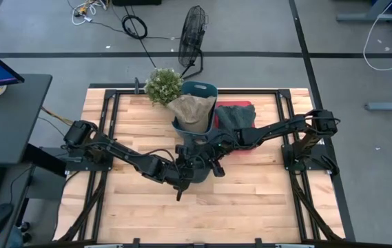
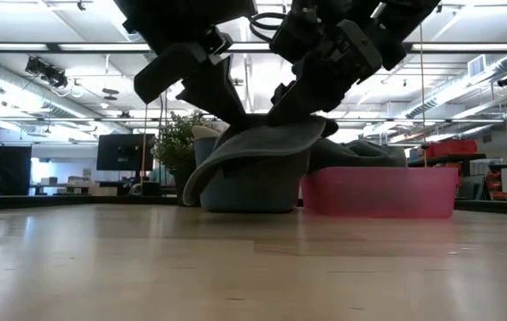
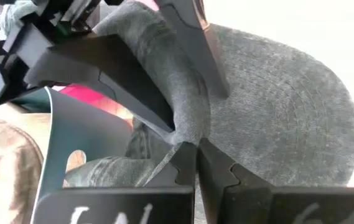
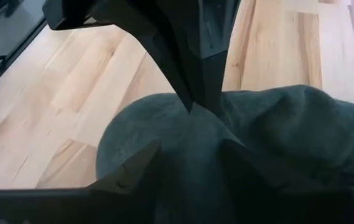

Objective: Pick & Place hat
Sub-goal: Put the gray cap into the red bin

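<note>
A dark grey hat is held up between both grippers over the middle of the table, just in front of the teal bin. In the low view the hat droops in an arc, its brim end lowest. My left gripper is shut on its cloth. My right gripper meets it from the opposite side, with the hat's cloth filling the gap between its fingers. A tan hat sits in the teal bin. Another dark hat lies in the pink tray. My left gripper pinches a raised fold of the hat's crown between its two fingertips, coming from the table's left side and slanting down. The brim spreads out beyond the fingers. My right gripper has a thick ridge of the crown between its two fingers, coming from the right and slanting down. The hat hangs below both holds; whether its lowest edge touches the table, I cannot tell.
A potted plant stands at the far edge, left of the teal bin. The pink tray lies right of the bin. Bare wooden table spreads toward the near edge. A fan stands on the floor beyond the table.
</note>
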Controlling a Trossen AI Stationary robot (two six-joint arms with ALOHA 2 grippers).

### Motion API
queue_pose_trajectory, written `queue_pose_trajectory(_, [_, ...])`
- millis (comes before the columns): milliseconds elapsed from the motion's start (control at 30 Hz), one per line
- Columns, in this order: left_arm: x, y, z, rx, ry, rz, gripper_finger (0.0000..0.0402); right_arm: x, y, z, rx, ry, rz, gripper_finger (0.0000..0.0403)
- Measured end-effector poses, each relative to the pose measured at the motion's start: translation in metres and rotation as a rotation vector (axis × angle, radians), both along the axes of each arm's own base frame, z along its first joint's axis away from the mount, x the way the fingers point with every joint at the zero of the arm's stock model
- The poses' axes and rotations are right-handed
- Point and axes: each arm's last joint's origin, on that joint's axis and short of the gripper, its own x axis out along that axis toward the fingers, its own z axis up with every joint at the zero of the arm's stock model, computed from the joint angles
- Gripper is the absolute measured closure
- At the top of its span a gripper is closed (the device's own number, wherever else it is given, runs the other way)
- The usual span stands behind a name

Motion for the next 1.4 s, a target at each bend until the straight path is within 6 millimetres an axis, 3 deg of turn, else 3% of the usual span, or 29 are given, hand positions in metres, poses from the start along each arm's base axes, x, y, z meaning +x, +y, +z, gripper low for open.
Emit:
queue_pose_trajectory(133, [0.0, -0.001, 0.0, -0.038, -0.012, 0.005, 0.0394, -0.002, 0.0, -0.002, 0.006, 0.029, -0.002, 0.0274])
queue_pose_trajectory(333, [0.001, -0.001, 0.0, -0.12, -0.046, 0.053, 0.0367, -0.003, 0.0, -0.004, 0.101, 0.096, -0.092, 0.0385])
queue_pose_trajectory(533, [0.002, 0.0, 0.0, -0.215, -0.063, 0.085, 0.0312, -0.01, 0.012, -0.01, 0.078, 0.178, -0.065, 0.039])
queue_pose_trajectory(733, [0.003, 0.004, 0.002, -0.203, -0.158, 0.236, 0.0263, -0.021, 0.041, -0.004, 0.084, 0.224, 0.007, 0.0396])
queue_pose_trajectory(867, [0.003, 0.009, 0.001, -0.226, -0.168, 0.285, 0.0253, -0.035, 0.054, 0.018, 0.074, 0.247, -0.006, 0.0396])
queue_pose_trajectory(1000, [0.001, 0.012, 0.003, -0.233, -0.167, 0.304, 0.0255, -0.057, 0.056, 0.056, -0.065, 0.245, -0.076, 0.0396])
queue_pose_trajectory(1200, [-0.004, 0.014, 0.025, -0.265, -0.226, 0.312, 0.0259, -0.098, 0.043, 0.099, -0.268, 0.29, -0.197, 0.0397])
queue_pose_trajectory(1400, [-0.007, 0.017, 0.031, -0.271, -0.236, 0.318, 0.0259, -0.127, 0.024, 0.113, -0.563, 0.317, -0.06, 0.0397])
